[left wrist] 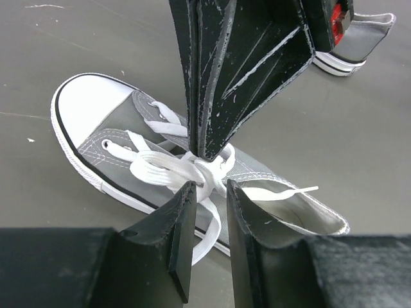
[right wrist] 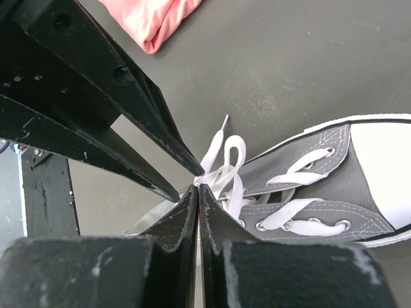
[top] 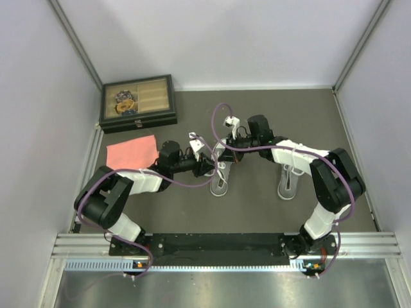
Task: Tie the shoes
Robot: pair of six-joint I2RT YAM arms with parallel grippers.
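At the far left corner of the grey table (top: pixel 257 122) sat a dark box (top: pixel 138 102) with a glass lid, and just in front of it lay a folded pink cloth (top: pixel 131 153). The left arm reached past that cloth toward the middle of the table, where the left-hand shoe (left wrist: pixel 112 138) stood on its sole, grey canvas with a white toe cap. Its white laces (left wrist: pixel 167 168) were crossed into a loose tangle over the tongue. One end trailed across the open heel, and another strand hung over the shoe's side. The left gripper (left wrist: pixel 210 186) hung right over that tangle, released. Its two fingers (left wrist: pixel 183 224) stood plainly apart, and a strand of lace ran down through the gap without being squeezed. The right gripper (right wrist: pixel 198 189) came in from the other side and met it at the crossing. It was clenched, its fingers pressed together, with their tip resting on the bunched laces. I could not tell whether a strand was caught between them. Farther right, well apart from all this, the right-hand shoe (top: pixel 289 181) stood beside the right arm with neither gripper touching it.
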